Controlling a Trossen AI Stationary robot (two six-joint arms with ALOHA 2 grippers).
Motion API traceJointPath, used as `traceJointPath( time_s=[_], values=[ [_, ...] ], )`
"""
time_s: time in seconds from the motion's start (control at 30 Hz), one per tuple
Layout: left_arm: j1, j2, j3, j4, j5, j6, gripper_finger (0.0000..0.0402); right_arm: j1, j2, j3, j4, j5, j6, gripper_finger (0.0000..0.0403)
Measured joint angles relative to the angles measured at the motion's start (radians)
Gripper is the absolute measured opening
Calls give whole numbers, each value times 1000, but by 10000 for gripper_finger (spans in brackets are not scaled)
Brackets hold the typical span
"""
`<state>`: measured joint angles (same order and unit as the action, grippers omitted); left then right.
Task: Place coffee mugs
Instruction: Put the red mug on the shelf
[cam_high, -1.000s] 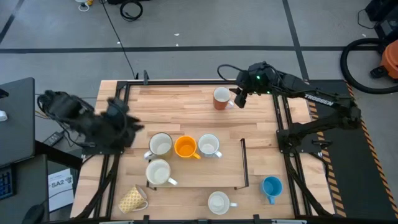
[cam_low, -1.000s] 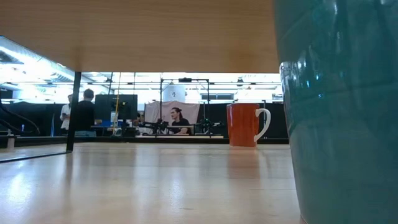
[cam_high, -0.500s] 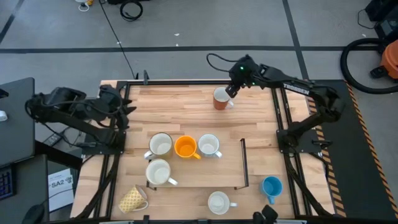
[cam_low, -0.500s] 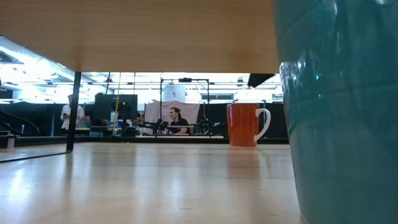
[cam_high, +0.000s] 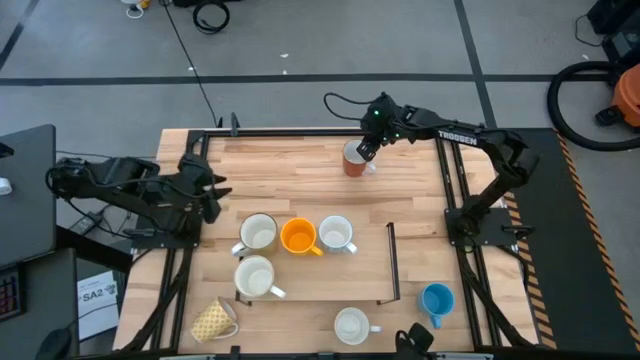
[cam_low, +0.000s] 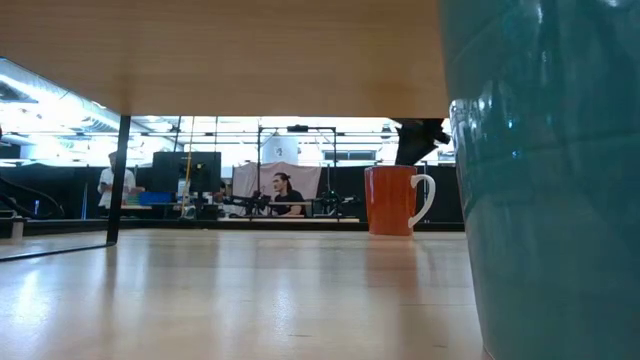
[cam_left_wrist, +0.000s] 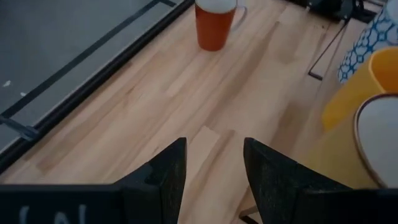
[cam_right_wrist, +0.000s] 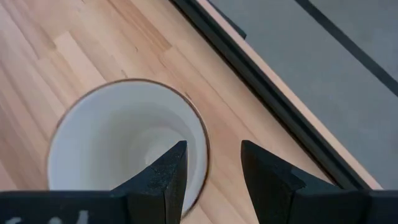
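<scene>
The reddish-brown mug (cam_high: 354, 159) with a white inside stands upright near the table's far edge, handle toward the right. My right gripper (cam_high: 366, 148) hovers open just above its rim (cam_right_wrist: 204, 144), one finger over the hollow, one outside on the handle side; the low view shows the right gripper (cam_low: 420, 140) a little above the mug (cam_low: 392, 200). My left gripper (cam_high: 211, 190) is open over the table's left edge. The other mugs stand nearer: white (cam_high: 258, 232), orange (cam_high: 298, 237), white (cam_high: 335, 233), white (cam_high: 254, 276), white (cam_high: 352, 325), blue (cam_high: 436, 299). The yellow patterned one (cam_high: 213, 320) lies on its side.
A thin black wire frame (cam_high: 393, 262) stands on the table around the middle mugs. Black rails (cam_high: 446, 180) run along the table's sides. A teal mug (cam_low: 545, 180) with a white inside fills the low view's right. People and screens show in the room behind. Bare wood lies between the far mug and the middle row.
My right gripper has moved from the reddish-brown mug's right side toward the table's left and down, ending over the mug's rim. My left arm has swung along the table's left edge, toward the far side and back. The mugs have stayed in place.
</scene>
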<state>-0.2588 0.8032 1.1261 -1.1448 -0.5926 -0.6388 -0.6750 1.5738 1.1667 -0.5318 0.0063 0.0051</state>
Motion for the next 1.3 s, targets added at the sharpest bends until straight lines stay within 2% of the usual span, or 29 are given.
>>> traceJointPath(
  time_s=[0.37, 0.77, 0.93, 1.17, 1.3],
  values=[
    [0, 1, -106, 115, 23, 38, 167, -2, 60, 0, 8, 1, -3, 156],
    [0, 1, -108, 218, 23, 159, 167, -1, 81, 0, 7, 0, 3, 150],
    [0, 1, -108, 218, 22, 159, 167, -1, 81, 0, 7, 0, 2, 118],
    [0, 1, -108, 218, 22, 165, 167, -1, 81, 0, 7, -5, 3, 37],
    [0, 2, -108, 217, 22, 210, 167, -1, 80, 1, 7, -8, 3, 30]
  ],
)
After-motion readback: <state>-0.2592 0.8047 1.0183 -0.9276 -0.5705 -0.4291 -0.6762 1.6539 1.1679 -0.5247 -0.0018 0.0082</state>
